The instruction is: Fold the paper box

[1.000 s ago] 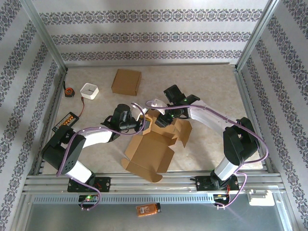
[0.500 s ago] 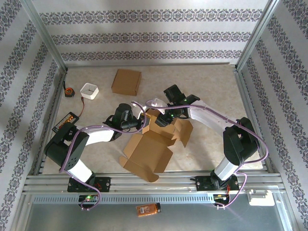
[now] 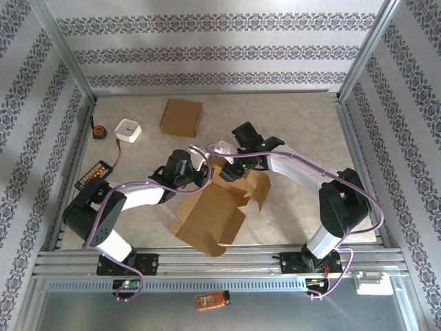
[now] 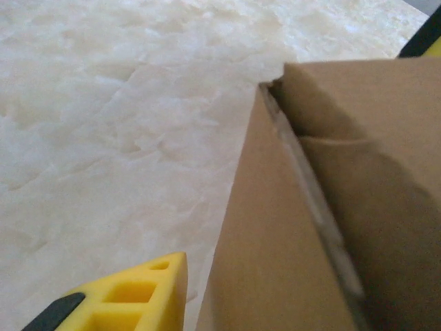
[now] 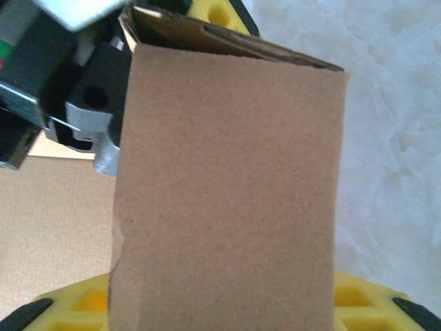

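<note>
1. The paper box (image 3: 210, 219) is sprawling across the middle of the table (image 3: 303, 124), with the left gripper (image 3: 204, 178) and right gripper (image 3: 229, 170) crowding its far edge.
2. A closed carton (image 3: 181, 117), a small white box (image 3: 128, 129) and a tape measure (image 3: 99, 131) are cluttering the far-left area.
3. Bare tabletop is lying open along the far right.

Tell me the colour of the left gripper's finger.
The finger is yellow with a dark pad, clearest in the left wrist view.

Left fingers (image 4: 138, 296), right fingers (image 5: 386, 303), nearly meeting
</note>
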{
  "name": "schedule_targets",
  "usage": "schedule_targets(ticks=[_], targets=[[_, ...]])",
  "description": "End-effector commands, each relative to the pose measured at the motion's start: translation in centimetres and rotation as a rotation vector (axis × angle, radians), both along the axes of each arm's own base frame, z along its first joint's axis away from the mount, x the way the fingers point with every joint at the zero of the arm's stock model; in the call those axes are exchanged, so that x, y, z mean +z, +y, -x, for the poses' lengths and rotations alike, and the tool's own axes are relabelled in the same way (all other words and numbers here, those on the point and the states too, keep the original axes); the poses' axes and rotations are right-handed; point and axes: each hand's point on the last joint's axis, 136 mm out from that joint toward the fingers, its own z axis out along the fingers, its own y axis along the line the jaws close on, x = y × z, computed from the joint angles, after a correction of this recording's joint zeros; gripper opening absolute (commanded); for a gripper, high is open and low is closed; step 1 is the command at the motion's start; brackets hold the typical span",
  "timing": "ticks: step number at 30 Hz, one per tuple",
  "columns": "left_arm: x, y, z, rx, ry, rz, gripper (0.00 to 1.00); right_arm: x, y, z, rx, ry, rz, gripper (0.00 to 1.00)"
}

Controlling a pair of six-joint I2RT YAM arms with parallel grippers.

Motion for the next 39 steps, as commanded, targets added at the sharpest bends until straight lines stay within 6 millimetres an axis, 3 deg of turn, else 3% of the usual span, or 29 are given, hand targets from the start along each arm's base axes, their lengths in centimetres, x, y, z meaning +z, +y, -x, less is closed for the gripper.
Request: schedule_targets(ticks=[1, 6, 10, 13, 16, 18, 24, 31, 39], targets=[[-1.4, 0.7, 0.0, 0.007, 0.041, -0.044, 0.25, -0.4, 0.6, 1.5, 0.051, 0.052, -0.006, 0.44], [-3.0, 2.0, -0.5, 0.076, 0.069, -0.119, 0.17, -0.3, 0.6, 1.5, 0.054, 0.047, -0.007, 0.44], [-3.8, 2.4, -0.9, 0.107, 0.085, -0.147, 0.02, -0.3, 0.6, 1.4, 0.053, 0.047, -0.007, 0.44], [-4.0, 2.2, -1.2, 0.112, 0.085, -0.143, 0.04, -0.3, 0.7, 1.4, 0.053, 0.050, -0.011, 0.44], [-4.2, 1.8, -1.0, 0.097, 0.094, -0.138, 0.26, -0.3, 0.7, 1.4, 0.052, 0.046, -0.008, 0.44], [-4.3, 1.8, -0.9, 0.097, 0.097, -0.139, 0.30, -0.3, 0.6, 1.4, 0.055, 0.044, -0.007, 0.45], [-5.2, 2.7, -0.4, 0.115, 0.118, -0.178, 0.28, -0.4, 0.6, 1.4, 0.055, 0.047, -0.008, 0.44], [-7.5, 5.2, -0.7, 0.233, 0.164, -0.284, 0.32, -0.2, 0.6, 1.4, 0.056, 0.042, -0.011, 0.44], [-8.0, 7.4, -2.0, 0.389, 0.141, -0.330, 0.17, -0.1, 0.8, 1.6, 0.065, 0.046, -0.016, 0.44]])
